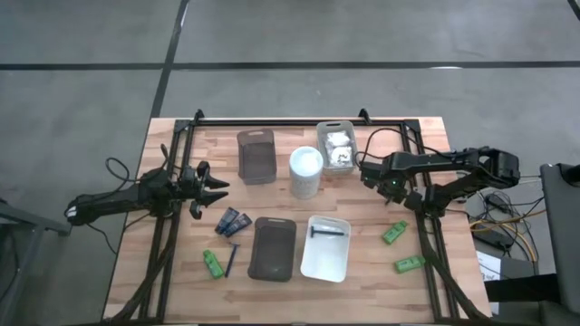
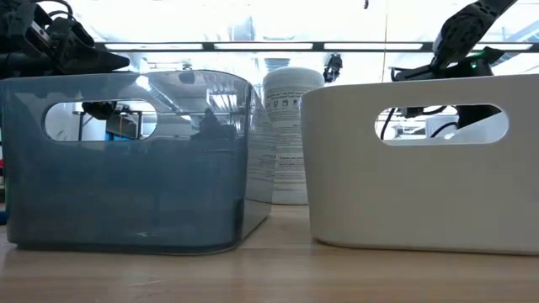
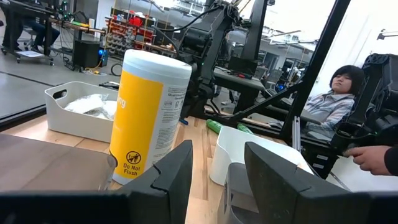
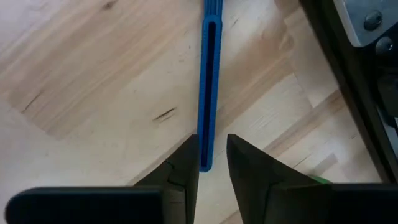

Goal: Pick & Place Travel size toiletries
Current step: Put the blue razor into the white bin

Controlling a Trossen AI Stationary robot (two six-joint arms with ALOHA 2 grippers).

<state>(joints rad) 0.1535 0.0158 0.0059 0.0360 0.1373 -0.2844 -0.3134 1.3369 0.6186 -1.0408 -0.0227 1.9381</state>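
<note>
Overhead, the left arm reaches in from the frame's left edge, its end effector (image 1: 210, 192) spread open and empty above the wooden counter (image 1: 181, 290), left of centre. The right end effector (image 1: 370, 171) hovers right of centre, fingers slightly apart around a blue strip (image 4: 209, 81); contact is unclear. Three green bottles (image 1: 393, 233) lie on the counter, two right, one lower left. Two navy tubes (image 1: 233, 221) sit beside a razor (image 1: 232, 261). Another razor lies in the white tray (image 1: 326, 263). White packets (image 1: 339, 149) fill the upper tray, uncountable.

The table (image 1: 290, 299) is pale matt wood with visible grain, the white tray (image 1: 326, 258) smooth plastic, the grey tray (image 2: 126, 168) translucent plastic.
</note>
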